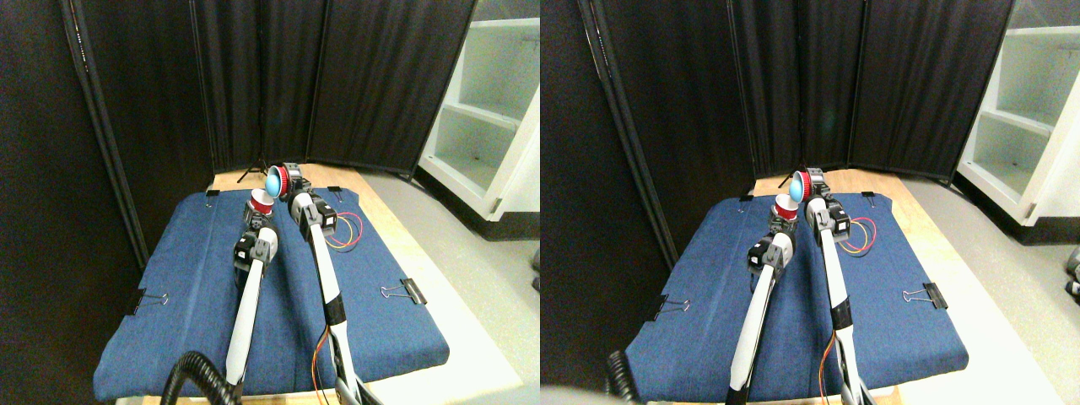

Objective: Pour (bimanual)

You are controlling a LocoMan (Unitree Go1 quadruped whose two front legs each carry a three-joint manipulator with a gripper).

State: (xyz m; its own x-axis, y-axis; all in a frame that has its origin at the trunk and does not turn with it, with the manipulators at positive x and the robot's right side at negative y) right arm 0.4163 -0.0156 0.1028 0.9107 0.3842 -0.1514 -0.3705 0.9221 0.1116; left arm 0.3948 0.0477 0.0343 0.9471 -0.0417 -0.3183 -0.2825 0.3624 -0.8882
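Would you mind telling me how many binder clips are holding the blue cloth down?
4 visible: one on the left edge, one on the right edge, and two along the far edge, left and right. Others may be hidden.

A matt blue cloth (278, 312), woven and slightly coarse, covers a pale wooden table (384, 219). A black metal binder clip pinches its edge at 3 o'clock. Two red cups (262, 201) look like glossy plastic. Both pale manipulator limbs (245, 312) appear smooth and plastic. Dark matt fabric curtains (371, 84) hang behind.
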